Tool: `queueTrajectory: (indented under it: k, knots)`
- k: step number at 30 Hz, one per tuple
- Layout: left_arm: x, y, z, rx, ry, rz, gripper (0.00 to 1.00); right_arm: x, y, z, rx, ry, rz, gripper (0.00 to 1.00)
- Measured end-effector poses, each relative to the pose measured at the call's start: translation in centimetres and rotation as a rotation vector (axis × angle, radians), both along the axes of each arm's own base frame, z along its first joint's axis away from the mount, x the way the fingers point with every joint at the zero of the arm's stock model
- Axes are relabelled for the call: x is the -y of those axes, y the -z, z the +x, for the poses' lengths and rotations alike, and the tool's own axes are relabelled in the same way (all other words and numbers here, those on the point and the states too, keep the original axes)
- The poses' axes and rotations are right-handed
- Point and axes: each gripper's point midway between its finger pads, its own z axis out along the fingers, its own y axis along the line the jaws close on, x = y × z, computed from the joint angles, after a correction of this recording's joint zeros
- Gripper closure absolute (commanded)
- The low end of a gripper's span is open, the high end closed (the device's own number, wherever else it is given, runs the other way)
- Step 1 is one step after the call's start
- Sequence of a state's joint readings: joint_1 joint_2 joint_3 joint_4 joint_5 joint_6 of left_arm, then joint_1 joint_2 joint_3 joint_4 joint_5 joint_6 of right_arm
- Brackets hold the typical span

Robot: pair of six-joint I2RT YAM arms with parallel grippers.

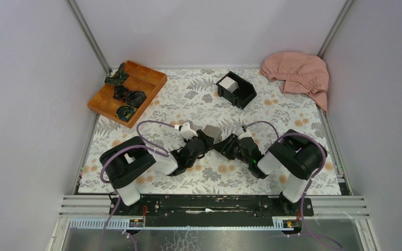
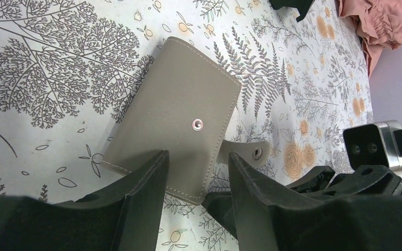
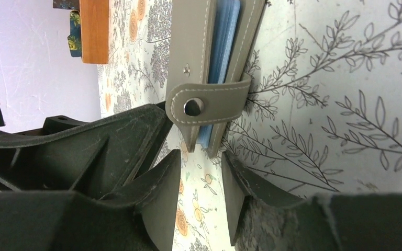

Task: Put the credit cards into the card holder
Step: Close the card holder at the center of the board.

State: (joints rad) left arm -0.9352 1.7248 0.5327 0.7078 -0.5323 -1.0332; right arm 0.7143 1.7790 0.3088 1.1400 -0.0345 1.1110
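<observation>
place: likely robot lab cell | cues: plain walls (image 1: 31, 78), aluminium rails (image 1: 345, 206)

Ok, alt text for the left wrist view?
A grey card holder lies folded on the floral tablecloth, its snap strap undone. The open left tool straddles the holder's near corner.

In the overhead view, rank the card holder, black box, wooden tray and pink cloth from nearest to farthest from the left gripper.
1. card holder, right beside the left gripper
2. black box, behind, slightly right
3. wooden tray, back left
4. pink cloth, back right corner
</observation>
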Motion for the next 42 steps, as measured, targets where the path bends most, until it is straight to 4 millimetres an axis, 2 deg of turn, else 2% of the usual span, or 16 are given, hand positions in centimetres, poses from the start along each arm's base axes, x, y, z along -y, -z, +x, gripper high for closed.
queueTrajectory:
  k: [16, 22, 27, 35, 42]
  knots:
    - [0.1, 0.1, -0.2, -0.007, 0.009, 0.001, 0.49, 4.0, -0.3, -2.1, -0.009, 0.098, -0.050, 0.58]
    - [0.0, 0.3, -0.2, -0.010, 0.010, 0.002, 0.51, 5.3, -0.4, -1.5, -0.025, 0.185, -0.059, 0.54]
    - [0.0, 0.3, -0.3, -0.012, 0.011, 0.002, 0.55, 6.1, -0.5, 0.0, -0.055, 0.259, -0.028, 0.52]
    - [-0.2, 0.7, -0.6, -0.023, 0.013, 0.004, 0.68, 5.2, -0.6, 2.6, -0.094, 0.306, 0.074, 0.50]
    - [-0.4, 1.0, -0.7, -0.032, 0.011, 0.008, 0.75, 4.0, -0.7, 3.4, -0.105, 0.291, 0.117, 0.50]
